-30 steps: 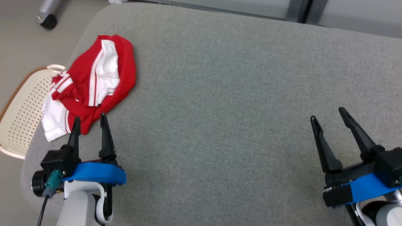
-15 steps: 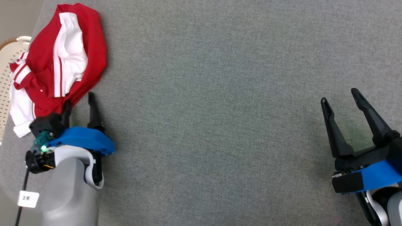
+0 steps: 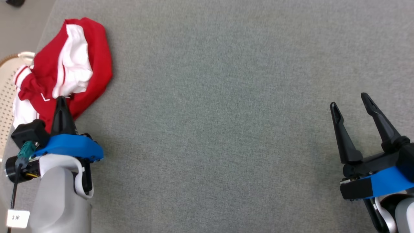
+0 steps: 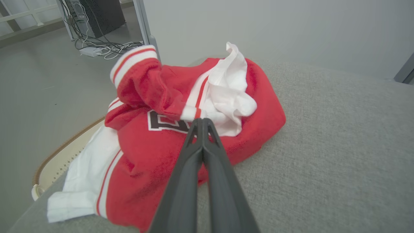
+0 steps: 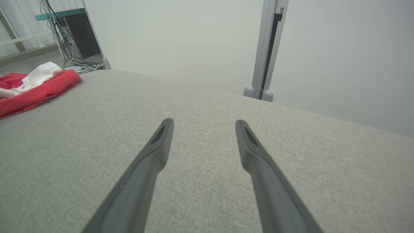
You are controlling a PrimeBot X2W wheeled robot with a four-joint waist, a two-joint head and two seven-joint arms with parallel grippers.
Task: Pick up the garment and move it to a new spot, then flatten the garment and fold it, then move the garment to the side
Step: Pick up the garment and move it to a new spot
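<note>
Red fleecy cloth with white striped trim: the garment (image 3: 97, 64) lies crumpled at the left edge of the grey woven cushion (image 3: 210, 113). The left claw (image 3: 60, 99) has its tapered fingers pressed together at the garment's folds. The right claw (image 3: 349, 101) stands spread, well apart from it.

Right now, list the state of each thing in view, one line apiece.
Red and white garment: crumpled in a heap at the left edge of the grey padded surface, not lifted.
Left gripper: shut, tips seemingly pinching a fold of the garment.
Right gripper: open, holding nothing, over bare padding.
Cream perforated basket: beside the surface, the garment's white part overlapping it.
</note>
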